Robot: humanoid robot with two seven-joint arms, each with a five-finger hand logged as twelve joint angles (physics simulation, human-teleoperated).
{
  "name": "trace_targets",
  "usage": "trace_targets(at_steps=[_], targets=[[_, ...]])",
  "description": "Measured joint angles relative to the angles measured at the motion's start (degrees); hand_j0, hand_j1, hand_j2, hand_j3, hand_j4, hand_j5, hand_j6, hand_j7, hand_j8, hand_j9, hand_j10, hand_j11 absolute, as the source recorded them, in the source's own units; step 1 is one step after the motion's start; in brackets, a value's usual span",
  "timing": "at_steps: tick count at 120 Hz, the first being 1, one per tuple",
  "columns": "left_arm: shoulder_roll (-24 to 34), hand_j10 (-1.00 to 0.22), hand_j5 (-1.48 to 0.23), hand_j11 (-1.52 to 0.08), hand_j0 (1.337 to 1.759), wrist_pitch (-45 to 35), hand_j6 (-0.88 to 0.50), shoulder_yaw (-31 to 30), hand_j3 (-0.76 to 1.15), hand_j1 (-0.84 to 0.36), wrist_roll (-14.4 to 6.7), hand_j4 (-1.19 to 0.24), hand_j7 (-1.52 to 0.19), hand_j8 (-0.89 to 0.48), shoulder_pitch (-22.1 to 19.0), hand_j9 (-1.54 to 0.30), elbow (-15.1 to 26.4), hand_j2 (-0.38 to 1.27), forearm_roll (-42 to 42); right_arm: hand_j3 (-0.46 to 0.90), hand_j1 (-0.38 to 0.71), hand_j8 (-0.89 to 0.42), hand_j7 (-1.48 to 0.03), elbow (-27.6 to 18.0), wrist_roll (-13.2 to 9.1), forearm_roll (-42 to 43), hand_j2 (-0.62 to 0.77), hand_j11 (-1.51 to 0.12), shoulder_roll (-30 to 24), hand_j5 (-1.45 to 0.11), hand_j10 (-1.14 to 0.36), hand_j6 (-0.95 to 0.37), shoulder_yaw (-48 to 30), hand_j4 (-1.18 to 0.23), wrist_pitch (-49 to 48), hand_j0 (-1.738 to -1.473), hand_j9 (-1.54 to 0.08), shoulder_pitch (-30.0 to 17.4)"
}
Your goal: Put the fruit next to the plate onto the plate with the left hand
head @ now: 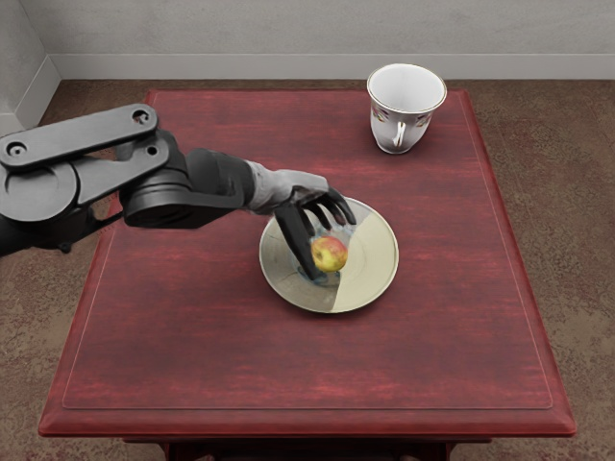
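Apple (330, 254) over plate (373, 257), left robot hand (306, 213) cupping it.

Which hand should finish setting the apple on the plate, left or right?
Left. The left hand is over the plate with its fingers around the apple; its arm enters from the left edge. The right arm is not in view.

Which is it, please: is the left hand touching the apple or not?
Cannot tell. In the head view the left hand covers the upper left edge of the apple, but this slanted view shows neither contact nor a gap.
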State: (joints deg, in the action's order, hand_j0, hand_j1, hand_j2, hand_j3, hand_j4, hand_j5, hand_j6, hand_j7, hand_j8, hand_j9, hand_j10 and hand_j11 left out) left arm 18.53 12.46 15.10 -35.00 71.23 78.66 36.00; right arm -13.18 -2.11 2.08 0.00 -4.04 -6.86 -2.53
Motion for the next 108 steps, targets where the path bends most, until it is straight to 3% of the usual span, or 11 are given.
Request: trace_targets(at_steps=[17, 38, 45, 59, 81, 108], targets=[[6.65, -0.18, -0.26, -0.26, 1.656, 11.03, -0.10, 6.60, 0.00, 0.15, 0.00, -0.17, -0.26, -0.11, -0.17, -0.26, 0.00, 0.08, -7.19, 0.00, -0.33, -0.01, -0.02, 0.00, 0.00, -0.03, 0.00, -0.02, 0.00, -0.02, -0.01, -0.01, 0.00, -0.01, 0.00, -1.658, -0.02, -0.01], [15.50, -0.08, -0.11, -0.12, 1.657, 20.40, -0.05, 14.18, 0.00, 0.26, 0.00, -0.08, -0.12, -0.05, -1.40, -0.11, -0.15, 0.03, -21.54, 0.00, -0.33, -0.01, -0.02, 0.00, 0.00, -0.02, 0.00, -0.02, 0.00, -0.02, -0.01, -0.01, 0.00, -0.01, 0.00, -1.658, -0.02, -0.02], [21.71, -0.06, -0.09, -0.09, 1.657, 21.32, -0.04, 15.15, 0.00, 0.28, 0.00, -0.06, -0.09, -0.04, -6.02, -0.09, -0.30, 0.03, -28.54, 0.00, -0.33, -0.01, -0.02, 0.00, 0.00, -0.02, 0.00, -0.02, 0.00, -0.02, -0.01, -0.01, 0.00, -0.01, 0.00, -1.658, -0.02, -0.02], [28.56, -0.04, -0.05, -0.05, 1.658, 22.15, -0.02, 16.02, 0.00, 0.31, 0.00, -0.04, -0.05, -0.03, -12.03, -0.05, -0.48, 0.01, -39.96, 0.00, -0.33, -0.01, -0.02, 0.00, 0.00, -0.02, 0.00, -0.02, 0.00, -0.02, -0.01, -0.01, 0.00, -0.01, 0.00, -1.658, -0.02, -0.02], [37.28, -0.02, -0.02, -0.02, 1.658, 22.51, -0.01, 16.28, 0.00, 0.33, 0.00, -0.02, -0.02, -0.01, -21.89, -0.02, -0.82, 0.01, -49.88, 0.00, -0.33, -0.01, -0.02, 0.00, 0.00, -0.02, 0.00, -0.02, 0.00, -0.02, -0.01, -0.01, 0.00, -0.01, 0.00, -1.658, -0.02, -0.02], [44.21, -0.01, -0.01, -0.01, 1.658, 22.59, 0.00, 16.25, 0.00, 0.34, 0.00, 0.00, -0.01, 0.00, -22.56, -0.01, -2.46, 0.00, -55.34, 0.00, -0.33, -0.01, -0.02, 0.00, 0.00, 0.01, 0.00, -0.02, 0.00, -0.02, -0.01, -0.01, 0.00, -0.01, 0.00, -1.658, -0.02, -0.01]])
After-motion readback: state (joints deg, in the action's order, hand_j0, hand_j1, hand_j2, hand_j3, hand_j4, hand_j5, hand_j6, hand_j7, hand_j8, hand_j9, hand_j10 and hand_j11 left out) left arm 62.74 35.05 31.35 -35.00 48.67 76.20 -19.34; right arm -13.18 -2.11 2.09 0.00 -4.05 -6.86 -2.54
